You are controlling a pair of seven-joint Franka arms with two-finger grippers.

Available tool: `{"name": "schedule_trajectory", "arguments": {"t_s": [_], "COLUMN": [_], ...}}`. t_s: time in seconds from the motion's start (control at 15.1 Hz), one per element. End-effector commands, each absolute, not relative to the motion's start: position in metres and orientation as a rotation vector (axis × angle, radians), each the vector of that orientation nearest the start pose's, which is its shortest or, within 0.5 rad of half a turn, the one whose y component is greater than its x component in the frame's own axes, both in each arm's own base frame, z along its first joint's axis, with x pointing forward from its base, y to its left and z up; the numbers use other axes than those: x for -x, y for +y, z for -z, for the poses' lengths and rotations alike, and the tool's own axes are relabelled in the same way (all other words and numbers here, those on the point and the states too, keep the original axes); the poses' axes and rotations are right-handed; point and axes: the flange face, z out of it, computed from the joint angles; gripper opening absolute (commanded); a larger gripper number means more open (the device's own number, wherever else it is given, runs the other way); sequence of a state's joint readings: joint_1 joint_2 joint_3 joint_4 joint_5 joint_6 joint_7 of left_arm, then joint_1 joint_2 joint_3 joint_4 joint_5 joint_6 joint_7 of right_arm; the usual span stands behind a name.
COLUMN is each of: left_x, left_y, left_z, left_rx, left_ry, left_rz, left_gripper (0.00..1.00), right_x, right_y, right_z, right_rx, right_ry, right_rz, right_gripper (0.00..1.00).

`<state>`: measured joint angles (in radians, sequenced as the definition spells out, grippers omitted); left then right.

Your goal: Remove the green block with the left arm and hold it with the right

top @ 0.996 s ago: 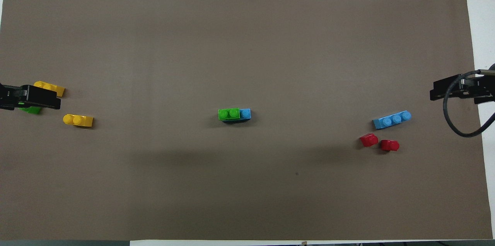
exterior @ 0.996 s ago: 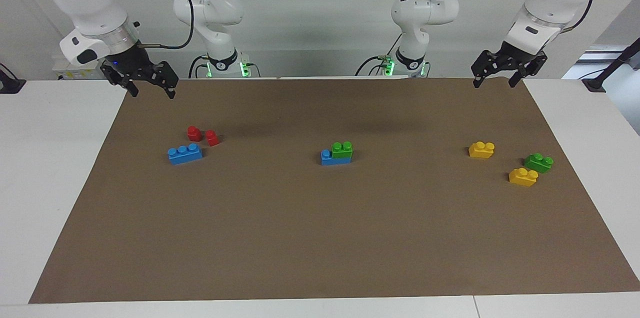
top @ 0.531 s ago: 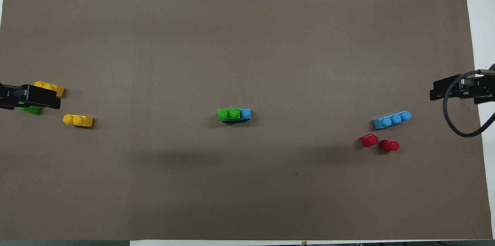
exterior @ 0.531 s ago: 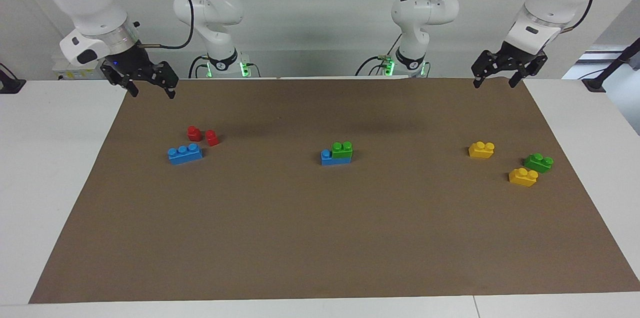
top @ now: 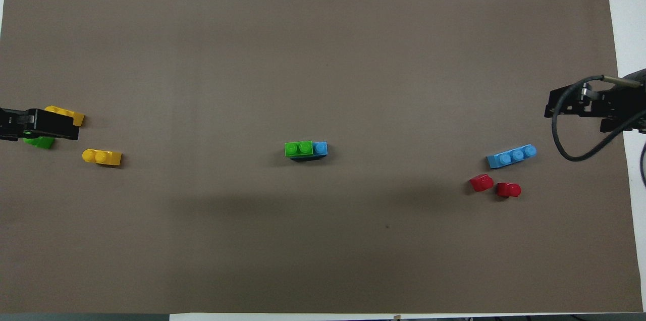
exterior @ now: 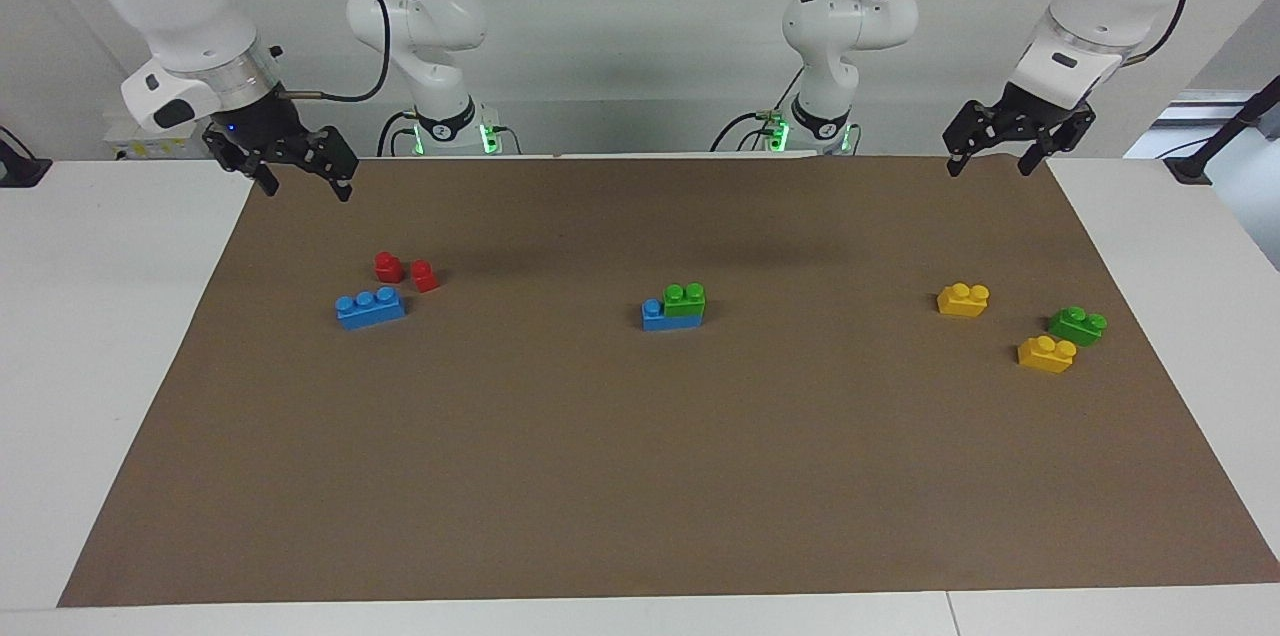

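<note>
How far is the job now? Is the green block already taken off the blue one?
Nothing looks done yet. The green block sits on the blue brick at mid-table. In hand: nothing; the left gripper and right gripper hang open and empty, raised over the mat's edge by the robots. Left to do: the right gripper holds the blue brick, the left pulls the green block off.

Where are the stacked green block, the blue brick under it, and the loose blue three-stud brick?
green block (exterior: 685,300), facing view, front face.
blue brick under it (exterior: 655,318), facing view, exposed end.
loose blue three-stud brick (top: 512,156), overhead view, middle stud.
</note>
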<state>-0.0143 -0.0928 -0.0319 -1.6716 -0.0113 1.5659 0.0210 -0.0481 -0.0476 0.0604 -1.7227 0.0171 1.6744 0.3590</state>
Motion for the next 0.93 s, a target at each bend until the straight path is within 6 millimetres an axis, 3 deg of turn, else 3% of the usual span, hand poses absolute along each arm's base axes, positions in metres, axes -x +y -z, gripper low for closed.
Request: {"name": "schedule_trajectory", "arguments": {"t_s": [0.0, 0.27, 0.53, 0.66, 0.86], "left_x": [-0.524, -0.522, -0.518, -0.515, -0.506], "left_y": [-0.024, -0.025, -0.036, -0.046, -0.062], "left_z": [-0.629, -0.626, -0.617, -0.611, -0.601], "left_rx": [3.130, 3.130, 3.131, 3.130, 3.130], "left_ry": [0.122, 0.101, 0.012, 0.012, -0.007], "left_rz": [0.000, -0.009, -0.038, -0.030, -0.010], "left_gripper": [1.00, 1.00, 1.00, 1.00, 1.00], "right_x": [-0.554, -0.568, -0.578, -0.580, -0.578], "right_y": [0.035, 0.080, 0.120, 0.134, 0.139], "right_z": [-0.570, -0.541, -0.518, -0.504, -0.485], "right_rx": [3.029, 2.836, 2.704, 2.590, 2.481], "right_ry": [0.749, 1.136, 1.400, 1.525, 1.630], "right_rz": [0.005, -0.066, -0.080, -0.110, -0.146], "right_gripper": [0.99, 0.99, 0.99, 0.99, 0.99]}}
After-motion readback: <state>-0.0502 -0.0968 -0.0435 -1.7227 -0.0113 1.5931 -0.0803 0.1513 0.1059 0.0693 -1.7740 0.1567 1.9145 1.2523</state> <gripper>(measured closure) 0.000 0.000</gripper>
